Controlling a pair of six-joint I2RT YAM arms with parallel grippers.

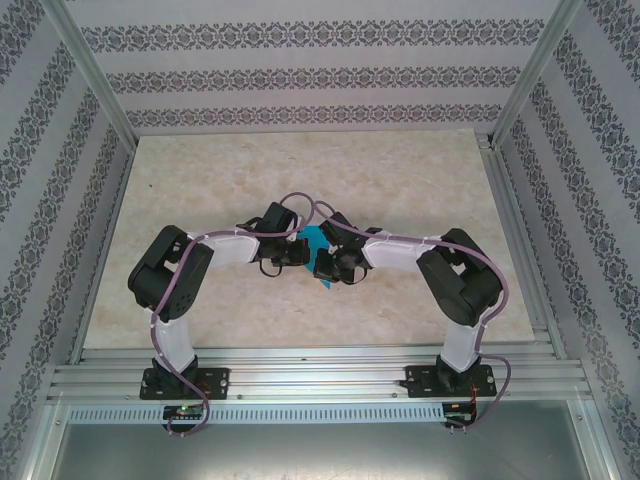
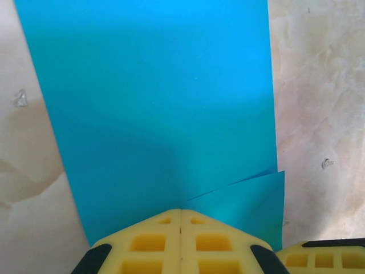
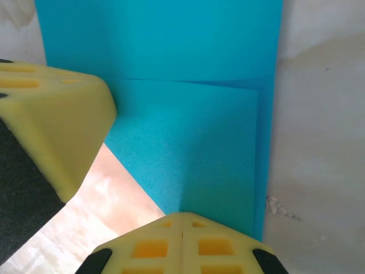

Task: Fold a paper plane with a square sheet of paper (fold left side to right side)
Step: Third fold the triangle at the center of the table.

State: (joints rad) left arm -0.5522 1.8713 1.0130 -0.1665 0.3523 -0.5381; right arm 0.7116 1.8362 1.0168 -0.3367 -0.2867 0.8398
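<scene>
Left hand point(image 2: 181, 220): fingers shut flat together, nothing seen between them, tips down on near edge of square sheet of paper point(image 2: 159, 103). Likely pinning it against sliding.
Right hand point(image 3: 182, 224): likewise closed, tip resting on turned-over flap point(image 3: 194, 148), probably pressing layer flat so crease sets.
Hands just beside each other at sheet's near side.
Sheet lies flat on worktop point(image 2: 319, 85), centred between both arms.
Judgement: early fold in progress, no plane shape yet.
</scene>
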